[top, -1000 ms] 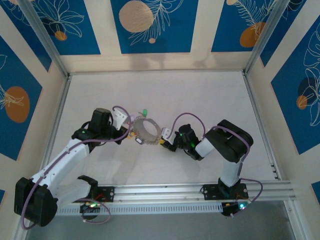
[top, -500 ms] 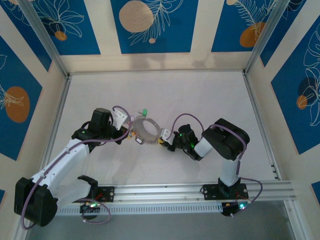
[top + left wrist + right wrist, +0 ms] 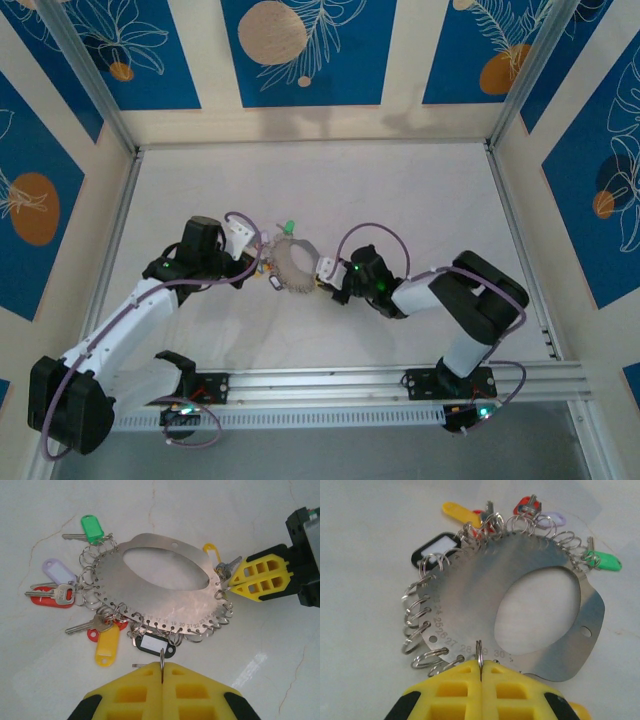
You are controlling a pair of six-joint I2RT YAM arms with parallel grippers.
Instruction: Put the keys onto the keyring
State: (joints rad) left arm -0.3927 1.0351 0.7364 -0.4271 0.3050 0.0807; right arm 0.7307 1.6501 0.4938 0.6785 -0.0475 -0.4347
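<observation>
We see a pale, marble-veined bench [image 3: 400, 200]. From above, the left arm [image 3: 130, 310] and right arm [image 3: 470, 300] bend inward, their wrists low and meeting at the bench's middle.

Between them lies the keyring [image 3: 150, 602], a flat brushed-metal plate with a large oval opening and small holes along its edge. The right wrist view lets us read engraved numbers such as 25 and 30.

The left gripper [image 3: 161, 669] has blocky yellow plastic fingers pressed together, pinching 1 thin split ring [image 3: 161, 656] in the air, clear of the plate's near edge. The right gripper [image 3: 480, 666] is likewise closed on another wire loop at its own edge. The left wrist view shows it [image 3: 231, 578] from the opposite side.

The keys [image 3: 57, 595] fan around the rim on wire loops, resting on the bench. Their glossy tags are green [image 3: 92, 528], lilac [image 3: 59, 571], red [image 3: 50, 601], yellow [image 3: 107, 645], and a black-framed white one [image 3: 155, 644].
</observation>
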